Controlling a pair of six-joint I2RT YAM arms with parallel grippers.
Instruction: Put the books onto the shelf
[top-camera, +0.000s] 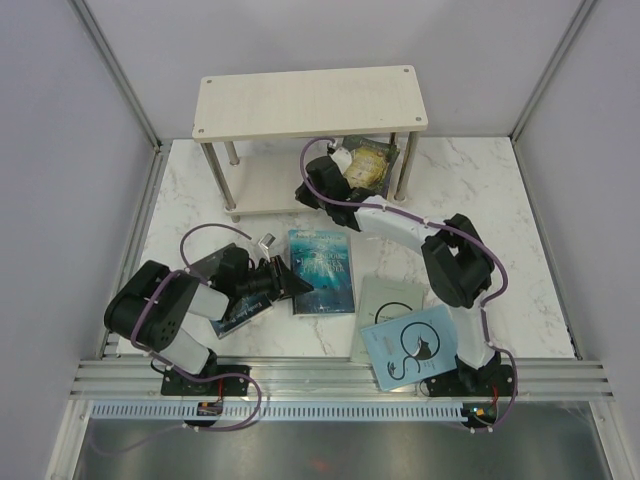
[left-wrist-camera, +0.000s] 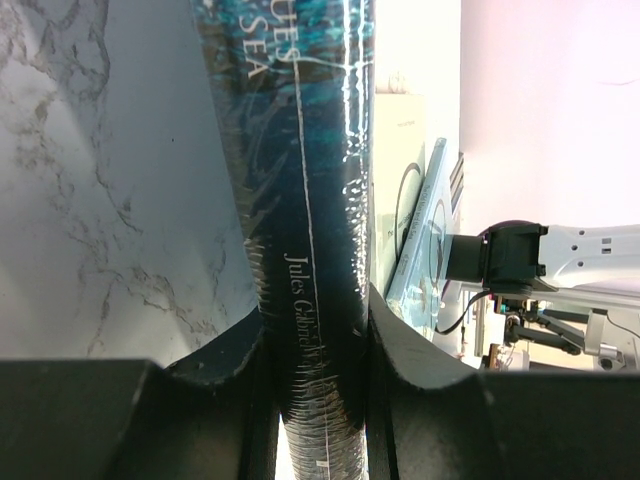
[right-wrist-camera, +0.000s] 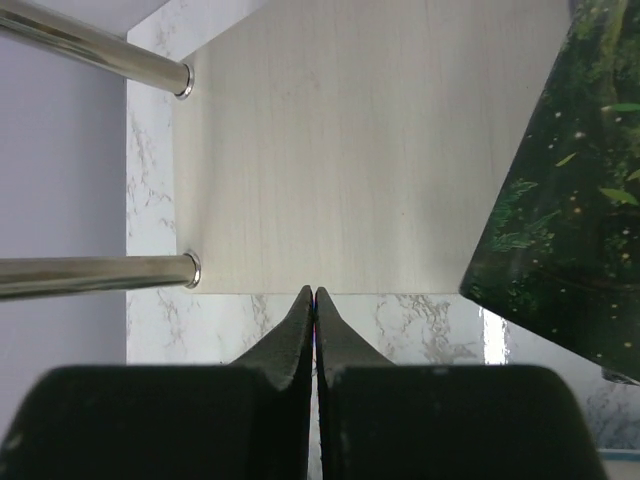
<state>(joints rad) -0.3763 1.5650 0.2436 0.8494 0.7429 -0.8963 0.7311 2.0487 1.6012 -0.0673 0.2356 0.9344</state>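
Note:
My left gripper (top-camera: 285, 282) (left-wrist-camera: 315, 335) is shut on the spine edge of the dark blue book (top-camera: 322, 268) (left-wrist-camera: 300, 150), which stretches away from the jaws over the marble table. My right gripper (top-camera: 322, 195) (right-wrist-camera: 315, 297) is shut and empty, its tips over the front edge of the shelf's (top-camera: 310, 100) lower board (right-wrist-camera: 340, 150). A yellow book (top-camera: 368, 165) leans on that lower board to the right of the gripper. The dark green book (right-wrist-camera: 565, 190) fills the right side of the right wrist view. A grey book (top-camera: 388, 300) and a pale blue cat book (top-camera: 412, 348) (left-wrist-camera: 420, 235) lie near the right arm's base.
Another dark book (top-camera: 238, 318) lies partly under the left arm. Silver shelf legs (right-wrist-camera: 95, 275) stand left of the right gripper. Cage walls and posts ring the marble table (top-camera: 520, 250). An aluminium rail (top-camera: 330, 380) runs along the near edge.

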